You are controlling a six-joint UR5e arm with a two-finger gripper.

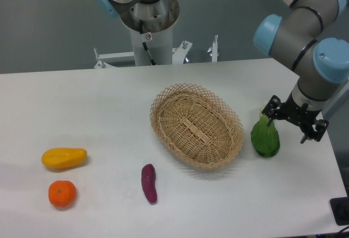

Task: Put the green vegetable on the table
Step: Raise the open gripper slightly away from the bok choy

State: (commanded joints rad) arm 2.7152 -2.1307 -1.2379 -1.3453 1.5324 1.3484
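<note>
The green vegetable (265, 138) lies on the white table (98, 102) to the right of the basket, broad leaf end to the front and pale stem to the back. My gripper (287, 130) hangs well above and to the right of it. Its jaws stand wide apart. I cannot tell whether the left fingertip (270, 121) touches the stem. The right fingertip (305, 138) is out over bare table. Nothing is held between the fingers.
A woven oval wicker basket (196, 124) sits mid-table, empty. A purple sweet potato (149, 183) lies in front of it. A yellow fruit (64, 158) and an orange (61, 193) lie at the front left. The table's right edge is close to the gripper.
</note>
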